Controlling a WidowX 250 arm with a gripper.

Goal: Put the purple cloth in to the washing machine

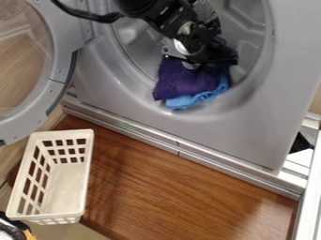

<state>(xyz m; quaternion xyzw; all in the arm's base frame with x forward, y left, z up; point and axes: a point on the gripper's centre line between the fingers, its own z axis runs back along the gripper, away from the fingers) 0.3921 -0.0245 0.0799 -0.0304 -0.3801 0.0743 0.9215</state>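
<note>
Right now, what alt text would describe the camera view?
A black robot gripper is at a purple cloth, bunched with a blue cloth at the round opening of a grey washing machine. The door is open at the picture's left, with a white basket at lower left.

Soft, fairly even light falls across the front of the washing machine (pixel 251 136), giving its grey face a smooth, moderate brightness. Inside its opening, the drum (pixel 248 28) mixes pale, diffuse sheen with greyer shading. The robot arm (pixel 150 13) in front of the opening is so dark that much of its detail sinks into black, apart from a small, hard glint on its metal. The purple cloth (pixel 182 82) at the opening's lower lip is deeply shaded, its folds faint. Below the machine, the wooden board (pixel 188 192) carries a broad, hazy glare beside the white basket and darker shade towards the lower right. Where the light comes from is hard to tell.
</note>
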